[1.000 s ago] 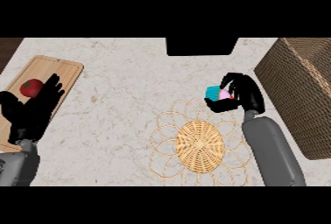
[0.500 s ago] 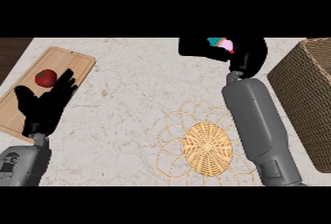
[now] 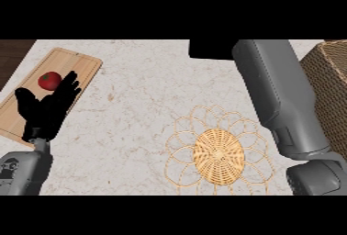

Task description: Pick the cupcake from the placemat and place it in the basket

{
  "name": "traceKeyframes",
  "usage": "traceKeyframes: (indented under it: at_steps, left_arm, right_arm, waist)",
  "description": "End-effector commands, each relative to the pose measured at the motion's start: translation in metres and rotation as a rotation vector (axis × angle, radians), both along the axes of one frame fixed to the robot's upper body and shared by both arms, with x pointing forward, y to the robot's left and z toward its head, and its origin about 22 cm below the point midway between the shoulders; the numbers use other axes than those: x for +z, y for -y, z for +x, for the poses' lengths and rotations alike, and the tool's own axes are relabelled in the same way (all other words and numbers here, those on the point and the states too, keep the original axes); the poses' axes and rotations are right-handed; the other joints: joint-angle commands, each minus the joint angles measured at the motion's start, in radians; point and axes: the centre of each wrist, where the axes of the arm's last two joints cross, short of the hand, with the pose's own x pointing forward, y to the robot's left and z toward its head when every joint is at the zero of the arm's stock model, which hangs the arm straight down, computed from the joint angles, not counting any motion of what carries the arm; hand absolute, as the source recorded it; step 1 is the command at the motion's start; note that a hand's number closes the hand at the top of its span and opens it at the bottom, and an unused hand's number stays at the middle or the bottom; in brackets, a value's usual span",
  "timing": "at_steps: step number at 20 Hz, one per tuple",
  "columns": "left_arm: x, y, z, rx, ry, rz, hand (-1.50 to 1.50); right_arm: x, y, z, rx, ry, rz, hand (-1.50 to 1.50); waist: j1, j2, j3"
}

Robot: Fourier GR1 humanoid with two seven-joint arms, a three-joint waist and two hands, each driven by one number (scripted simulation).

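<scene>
The right forearm (image 3: 274, 92) runs off the top edge; right hand and cupcake out of view, fingers' state cannot be told. The basket (image 3: 332, 87) lies just right of that arm, and the placemat (image 3: 218, 153) holds no cupcake. The left hand (image 3: 47, 110) rests over the board (image 3: 81, 64), fingers spread.

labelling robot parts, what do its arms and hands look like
The right forearm and left forearm are smooth grey rounded casings; the left one bears a small dark marking. The left hand is black with slim fingers. The right hand is out of view.
</scene>
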Motion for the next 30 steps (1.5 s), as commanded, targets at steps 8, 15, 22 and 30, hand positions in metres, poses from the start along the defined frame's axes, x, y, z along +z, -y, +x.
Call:
traceKeyframes:
  at_steps: [8,15,22,30]
  left_arm:
    - [-0.004,0.004,0.002,0.020,-0.003,-0.009,0.00]
    - [-0.011,-0.001,-0.008,0.012,-0.002,-0.008,0.00]
    - [-0.010,-0.008,-0.007,0.045,-0.008,-0.020,0.00]
    - [-0.008,-0.001,-0.018,0.063,-0.017,-0.021,0.00]
  right_arm:
    - [0.077,0.028,0.016,-0.322,0.016,0.007,1.50]
    - [0.069,0.089,0.022,-0.495,-0.034,-0.043,1.50]
    - [0.039,0.126,0.018,-0.503,-0.041,-0.028,1.50]
    - [-0.020,0.150,0.008,-0.509,-0.036,-0.031,1.50]
  waist:
    - [-0.015,0.006,0.002]
    - [-0.012,0.006,0.004]
    - [-0.048,-0.008,0.005]
    - [-0.049,-0.012,0.006]
